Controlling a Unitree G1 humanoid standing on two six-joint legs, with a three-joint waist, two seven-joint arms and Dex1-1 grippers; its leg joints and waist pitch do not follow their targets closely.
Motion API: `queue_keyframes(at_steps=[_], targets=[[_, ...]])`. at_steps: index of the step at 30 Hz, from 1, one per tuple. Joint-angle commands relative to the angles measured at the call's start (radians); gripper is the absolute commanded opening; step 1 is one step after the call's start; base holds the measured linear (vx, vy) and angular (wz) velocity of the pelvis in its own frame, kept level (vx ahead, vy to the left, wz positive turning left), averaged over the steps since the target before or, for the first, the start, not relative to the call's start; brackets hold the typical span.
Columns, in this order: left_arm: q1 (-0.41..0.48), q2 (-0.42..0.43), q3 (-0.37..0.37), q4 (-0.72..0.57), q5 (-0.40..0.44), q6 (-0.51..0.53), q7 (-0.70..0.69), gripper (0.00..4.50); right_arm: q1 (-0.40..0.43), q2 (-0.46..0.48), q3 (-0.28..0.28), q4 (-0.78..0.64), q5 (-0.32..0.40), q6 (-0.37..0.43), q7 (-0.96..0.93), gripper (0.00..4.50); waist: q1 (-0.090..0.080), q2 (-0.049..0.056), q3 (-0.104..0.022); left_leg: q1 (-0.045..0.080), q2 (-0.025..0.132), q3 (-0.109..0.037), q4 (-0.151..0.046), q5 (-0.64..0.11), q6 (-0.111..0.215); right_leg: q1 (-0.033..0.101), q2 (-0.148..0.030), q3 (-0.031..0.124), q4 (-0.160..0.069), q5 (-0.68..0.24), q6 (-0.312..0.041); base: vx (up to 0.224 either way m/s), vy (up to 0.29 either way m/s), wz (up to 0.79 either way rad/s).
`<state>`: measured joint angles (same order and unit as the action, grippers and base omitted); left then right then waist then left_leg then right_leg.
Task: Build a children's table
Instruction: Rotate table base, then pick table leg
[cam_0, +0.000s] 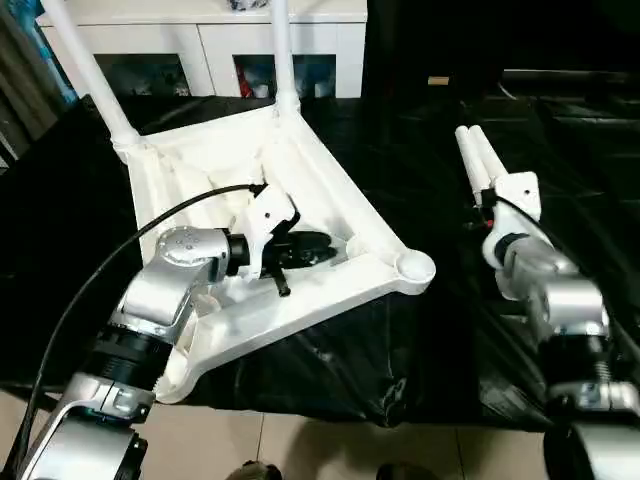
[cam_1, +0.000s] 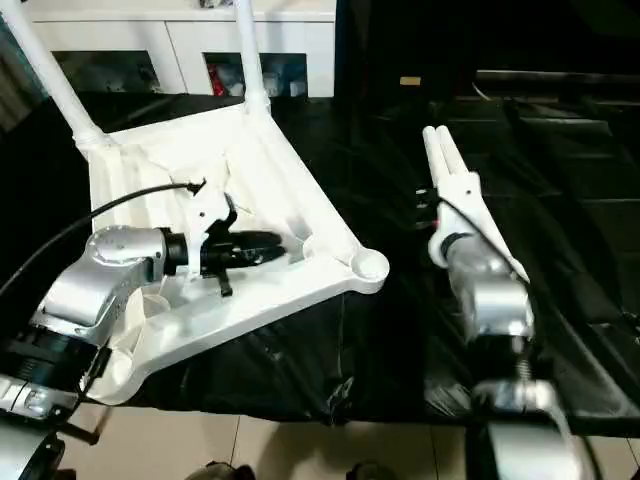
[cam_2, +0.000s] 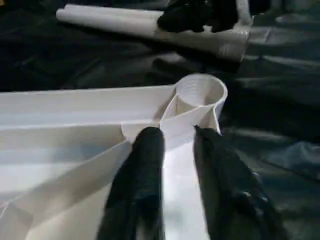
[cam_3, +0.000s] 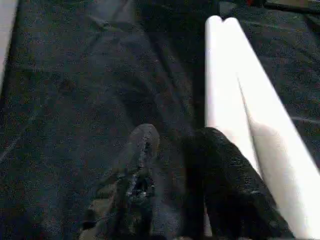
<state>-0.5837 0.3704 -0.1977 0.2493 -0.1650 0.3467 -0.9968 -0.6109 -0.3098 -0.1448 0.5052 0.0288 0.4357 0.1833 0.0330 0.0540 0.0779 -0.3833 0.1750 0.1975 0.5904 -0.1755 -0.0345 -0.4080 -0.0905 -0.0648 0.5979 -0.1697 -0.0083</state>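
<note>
Table top (cam_0: 300, 190) lies upside down, ribbed underside up, on the black sheet (cam_0: 420, 180) covering the work surface, at about 10 o'clock from scene centre. Two legs are already seated in its far corner sockets: one (cam_0: 85, 65) at 11 o'clock, one (cam_0: 281, 50) at 12 o'clock, both rising out of frame. Near right corner socket (cam_0: 414, 266) is empty; in the left wrist view it (cam_2: 201, 92) shows as an open ribbed ring.

Left gripper (cam_0: 318, 249) sits inside the upturned top, pointing toward that empty socket at 3 o'clock. Its fingers (cam_2: 145, 170) stand slightly apart with only a bare rib of the top between them; nothing gripped.

Two loose legs (cam_0: 475, 160) lie side by side, touching, on the sheet at 2 o'clock, well apart from the top. Right gripper (cam_3: 172, 145) hovers at their near end, fingers (cam_3: 220, 170) parted a little, one finger just beside the nearer leg (cam_3: 225, 100); holding nothing.

White cabinet (cam_0: 200, 40) stands behind, at 12 o'clock.
</note>
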Motion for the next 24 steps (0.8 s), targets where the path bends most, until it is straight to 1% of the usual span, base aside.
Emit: queue_keyframes(at_steps=[1,2,5,6,7,8,10,11,12,13,14,15,17,18,19,20,22,23,24], targets=[[0.009,0.002,-0.006,-0.046,-0.013,0.044,0.008,1.47,-0.039,-0.024,-0.002,0.055,-0.007,0.011,0.001,1.80,0.003,-0.004,-0.086,0.020,0.041,-0.018,-0.056,-0.130,0.038,0.057,-0.050,0.041,-0.053,-0.120,-0.273,0.000,0.000,0.00],[0.012,0.001,-0.007,-0.057,-0.015,0.054,0.010,1.47,-0.047,-0.028,-0.003,0.072,-0.006,0.013,0.002,1.80,0.005,-0.005,-0.085,0.019,0.040,-0.017,-0.055,-0.128,0.042,0.058,-0.049,0.041,-0.053,-0.111,-0.276,0.000,0.000,0.00],[0.017,-0.003,-0.011,-0.079,-0.019,0.077,0.016,1.69,-0.075,-0.040,-0.003,0.135,-0.009,0.006,0.001,2.07,0.005,-0.002,-0.086,0.017,0.039,-0.017,-0.053,-0.126,0.048,0.060,-0.050,0.040,-0.051,-0.099,-0.282,0.000,0.000,0.00],[0.020,-0.002,-0.013,-0.091,-0.021,0.087,0.016,1.86,-0.082,-0.043,-0.005,0.152,-0.008,0.005,0.003,2.16,0.007,-0.002,-0.086,0.017,0.039,-0.017,-0.052,-0.127,0.050,0.060,-0.049,0.040,-0.052,-0.098,-0.287,0.000,0.000,0.00],[0.025,0.001,-0.015,-0.102,-0.022,0.094,0.015,1.86,-0.085,-0.044,-0.005,0.163,-0.008,0.008,0.004,2.16,0.008,0.001,-0.086,0.018,0.040,-0.018,-0.052,-0.128,0.050,0.060,-0.049,0.039,-0.052,-0.097,-0.287,0.000,0.000,0.00],[0.028,0.002,-0.018,-0.114,-0.026,0.105,0.011,1.99,-0.095,-0.050,-0.004,0.192,-0.011,0.002,0.003,2.32,0.006,-0.001,-0.087,0.018,0.040,-0.018,-0.052,-0.129,0.050,0.060,-0.047,0.038,-0.051,-0.090,-0.290,0.000,0.000,0.00],[0.032,0.005,-0.024,-0.132,-0.028,0.121,0.007,2.16,-0.113,-0.059,0.000,0.245,-0.020,-0.005,-0.001,2.50,0.008,0.001,-0.088,0.019,0.040,-0.018,-0.051,-0.141,0.046,0.060,-0.049,0.038,-0.051,-0.101,-0.292,0.000,0.000,0.00],[0.034,0.006,-0.027,-0.139,-0.028,0.127,0.007,2.25,-0.120,-0.062,0.001,0.265,-0.023,-0.006,-0.004,2.57,0.007,0.000,-0.086,0.019,0.040,-0.018,-0.052,-0.147,0.044,0.059,-0.047,0.037,-0.052,-0.109,-0.292,0.000,0.000,0.00],[0.034,0.008,-0.032,-0.140,-0.020,0.126,0.010,2.33,-0.126,-0.068,0.009,0.288,-0.032,-0.001,-0.003,2.62,0.007,-0.001,-0.085,0.018,0.039,-0.018,-0.052,-0.155,0.041,0.061,-0.047,0.037,-0.053,-0.122,-0.291,0.000,0.000,0.00],[0.035,0.010,-0.036,-0.147,-0.008,0.131,0.022,2.39,-0.143,-0.079,0.019,0.339,-0.044,-0.009,-0.008,2.69,0.006,-0.003,-0.084,0.017,0.040,-0.019,-0.051,-0.164,0.036,0.059,-0.047,0.036,-0.053,-0.137,-0.291,0.000,0.000,0.00],[0.034,0.010,-0.036,-0.148,-0.006,0.133,0.026,2.39,-0.148,-0.082,0.017,0.353,-0.043,-0.012,-0.006,2.69,0.006,-0.002,-0.082,0.018,0.038,-0.018,-0.051,-0.177,0.033,0.059,-0.046,0.036,-0.055,-0.156,-0.286,0.000,0.000,0.00],[0.035,0.011,-0.036,-0.150,-0.006,0.135,0.027,2.54,-0.150,-0.083,0.017,0.358,-0.042,-0.014,-0.006,2.89,0.006,-0.002,-0.082,0.018,0.038,-0.017,-0.051,-0.182,0.031,0.058,-0.047,0.037,-0.056,-0.163,-0.284,0.000,0.000,0.00],[0.036,0.014,-0.039,-0.157,-0.003,0.144,0.029,2.72,-0.159,-0.087,0.017,0.384,-0.036,-0.009,0.013,2.96,0.006,-0.002,-0.082,0.017,0.038,-0.018,-0.051,-0.187,0.029,0.058,-0.047,0.037,-0.057,-0.174,-0.277,0.000,0.000,0.00],[0.036,0.024,-0.047,-0.164,0.004,0.149,0.024,2.72,-0.172,-0.096,0.023,0.418,-0.037,0.017,0.033,2.96,0.006,-0.004,-0.083,0.018,0.038,-0.019,-0.050,-0.186,0.030,0.058,-0.047,0.036,-0.055,-0.173,-0.276,0.000,0.000,0.00],[0.036,0.025,-0.049,-0.165,0.005,0.150,0.023,2.72,-0.175,-0.098,0.025,0.423,-0.038,0.022,0.035,2.96,0.005,-0.005,-0.082,0.017,0.038,-0.019,-0.050,-0.188,0.031,0.058,-0.046,0.036,-0.055,-0.173,-0.278,0.000,0.000,0.00],[0.036,0.032,-0.053,-0.169,0.008,0.149,0.018,2.72,-0.184,-0.106,0.032,0.443,-0.045,0.035,0.038,2.96,0.005,-0.004,-0.080,0.018,0.040,-0.018,-0.050,-0.196,0.032,0.056,-0.045,0.036,-0.056,-0.181,-0.281,0.000,0.000,0.00],[0.037,0.035,-0.052,-0.173,0.008,0.155,0.018,2.72,-0.198,-0.115,0.034,0.469,-0.049,0.035,0.040,2.96,0.005,-0.007,-0.079,0.017,0.039,-0.018,-0.050,-0.197,0.031,0.056,-0.045,0.036,-0.056,-0.187,-0.280,0.000,0.000,0.00],[0.036,0.037,-0.051,-0.175,0.008,0.158,0.018,2.72,-0.205,-0.120,0.032,0.479,-0.047,0.034,0.042,2.96,0.004,-0.008,-0.078,0.017,0.039,-0.018,-0.050,-0.209,0.029,0.054,-0.046,0.035,-0.057,-0.205,-0.278,0.000,0.000,0.00],[0.036,0.037,-0.051,-0.175,0.008,0.158,0.018,2.72,-0.205,-0.120,0.032,0.479,-0.047,0.034,0.042,2.96,0.005,-0.007,-0.078,0.018,0.039,-0.018,-0.049,-0.214,0.028,0.054,-0.046,0.035,-0.058,-0.213,-0.277,0.000,0.000,0.00]])
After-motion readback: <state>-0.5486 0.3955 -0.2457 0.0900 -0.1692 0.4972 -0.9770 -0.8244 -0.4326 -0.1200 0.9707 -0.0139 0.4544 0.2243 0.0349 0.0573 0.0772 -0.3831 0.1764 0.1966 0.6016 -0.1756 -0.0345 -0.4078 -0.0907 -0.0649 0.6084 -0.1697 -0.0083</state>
